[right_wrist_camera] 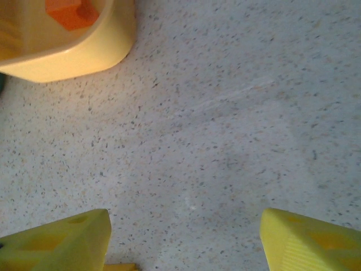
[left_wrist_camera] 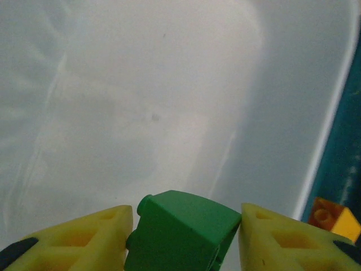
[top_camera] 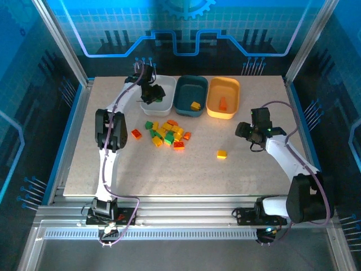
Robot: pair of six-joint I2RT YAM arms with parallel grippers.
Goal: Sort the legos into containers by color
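The left gripper (left_wrist_camera: 186,217) hangs low over the white tray (left_wrist_camera: 141,84), its yellow fingers clamped on a green lego (left_wrist_camera: 180,237). Just to its right is the teal tray (left_wrist_camera: 345,158), with a yellow lego (left_wrist_camera: 335,217) inside. The right gripper (right_wrist_camera: 186,217) stands with its fingers wide apart above the table (right_wrist_camera: 225,141). The yellow-orange tray (right_wrist_camera: 84,53) lies ahead to its left and holds an orange lego (right_wrist_camera: 70,12).

Bare table (top_camera: 254,169) right of lego pile (top_camera: 166,134)
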